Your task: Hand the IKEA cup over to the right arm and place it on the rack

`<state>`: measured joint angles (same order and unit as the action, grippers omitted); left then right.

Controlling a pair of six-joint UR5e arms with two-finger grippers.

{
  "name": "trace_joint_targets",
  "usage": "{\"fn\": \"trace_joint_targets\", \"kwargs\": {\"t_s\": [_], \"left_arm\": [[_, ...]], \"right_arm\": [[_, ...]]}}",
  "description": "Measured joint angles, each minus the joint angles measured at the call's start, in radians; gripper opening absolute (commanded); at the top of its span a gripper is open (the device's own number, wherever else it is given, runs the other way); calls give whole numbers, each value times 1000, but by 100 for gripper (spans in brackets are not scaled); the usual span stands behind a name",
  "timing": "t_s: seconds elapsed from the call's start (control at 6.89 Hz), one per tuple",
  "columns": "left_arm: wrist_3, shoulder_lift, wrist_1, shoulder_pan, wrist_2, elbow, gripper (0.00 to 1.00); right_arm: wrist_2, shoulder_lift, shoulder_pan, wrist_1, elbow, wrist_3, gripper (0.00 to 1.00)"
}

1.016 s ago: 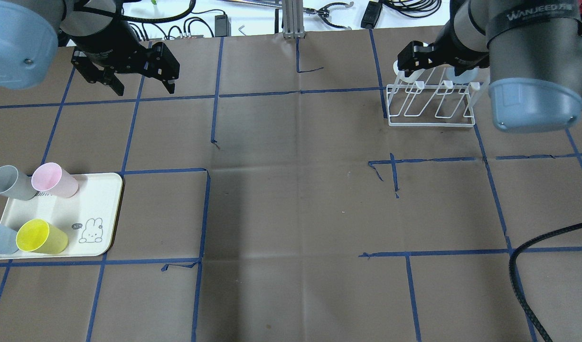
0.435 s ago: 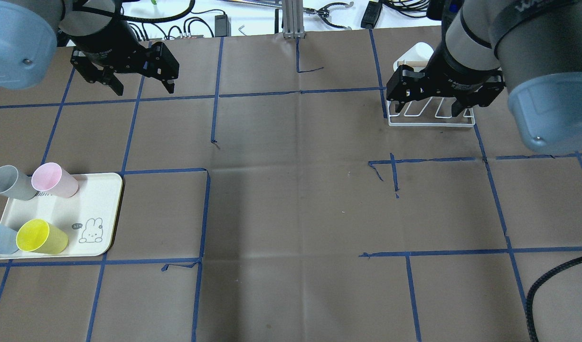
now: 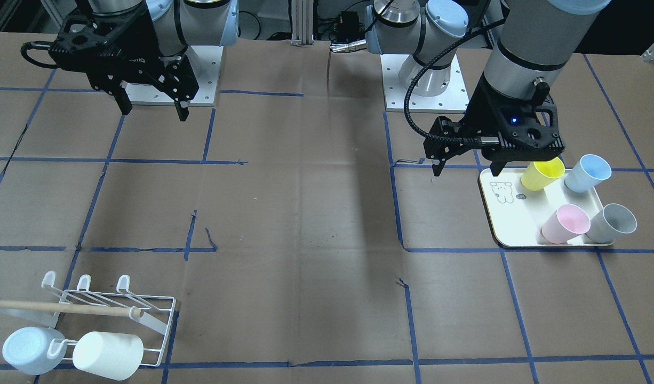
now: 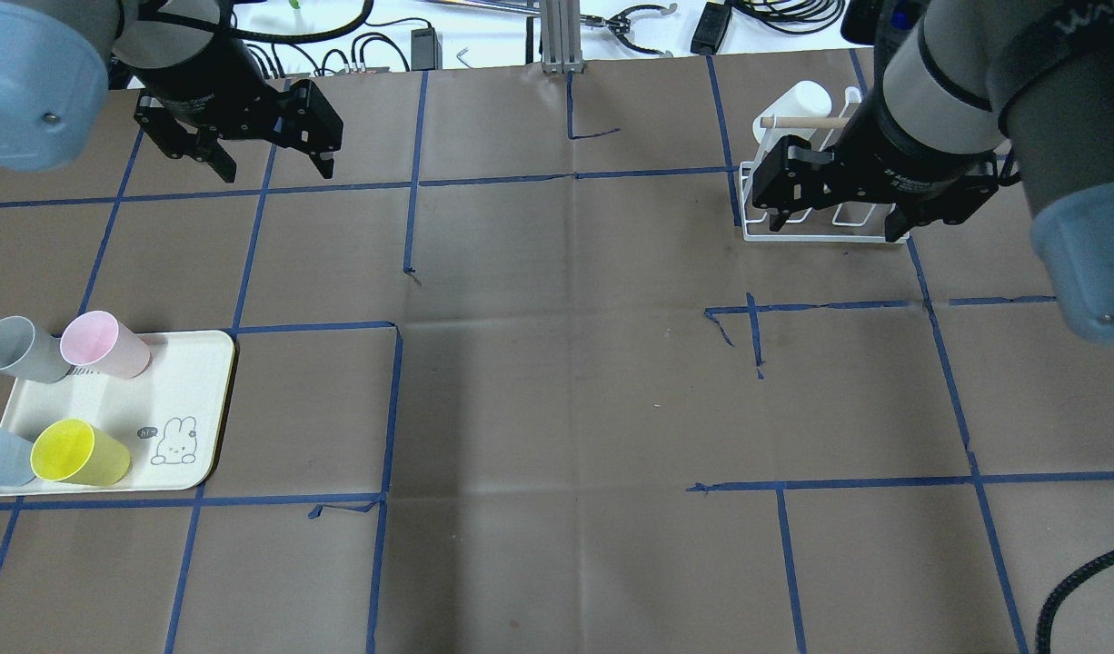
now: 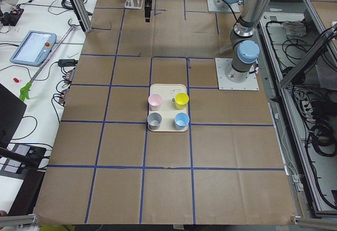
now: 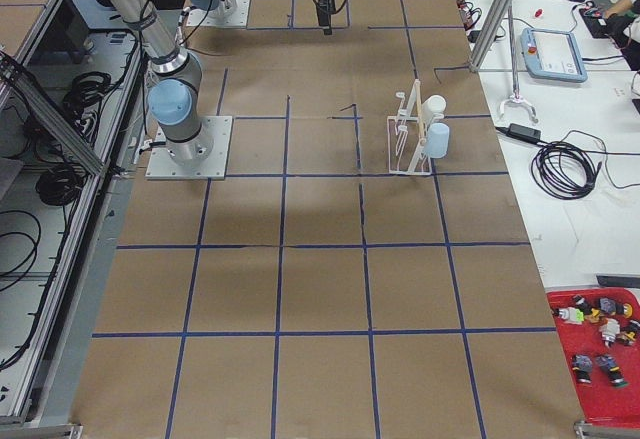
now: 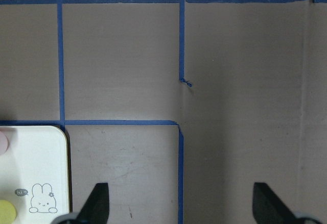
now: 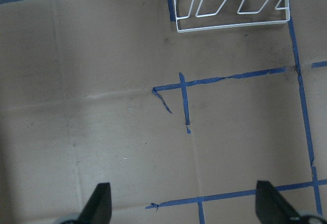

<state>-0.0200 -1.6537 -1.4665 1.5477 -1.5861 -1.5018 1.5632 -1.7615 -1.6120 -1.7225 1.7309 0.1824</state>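
Right claw (image 4: 843, 218) spread wide and empty, hanging above the table near the rack (image 4: 820, 238), white cup (image 3: 108, 354) sitting over a rack prong beside a pale blue cup (image 3: 25, 349), left claw (image 3: 465, 168) likewise apart and empty, near the cream tray (image 3: 511, 218) of four coloured cups.

You can read little here. On the cream tray (image 4: 198, 372), toward the table's left end, a small dark speech bubble (image 7: 20, 192) beside the drawn rabbit (image 7: 42, 197) says "hi~". The black body of the right gripper (image 3: 155, 112) carries white letters ending "otiq". A black band (image 4: 1066, 27) on the right arm (image 4: 957, 82) shows white capitals starting "WA", cut off at the frame's edge. White print on that gripper's wrist is too small to read.
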Motion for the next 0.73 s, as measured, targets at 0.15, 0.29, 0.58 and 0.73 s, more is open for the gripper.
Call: {"fn": "trace_joint_targets", "kwargs": {"t_s": [0.15, 0.29, 0.58, 0.73], "left_arm": [[0, 0, 0, 0, 0, 0, 99], [0, -1, 0, 0, 0, 0, 99], [0, -1, 1, 0, 0, 1, 99], [0, -2, 1, 0, 0, 1, 99]], "right_arm": [[0, -8, 0, 3, 3, -3, 100], [-1, -8, 0, 0, 1, -5, 100], [-3, 17, 0, -8, -14, -6, 100], [-4, 39, 1, -11, -31, -6, 100]]}}
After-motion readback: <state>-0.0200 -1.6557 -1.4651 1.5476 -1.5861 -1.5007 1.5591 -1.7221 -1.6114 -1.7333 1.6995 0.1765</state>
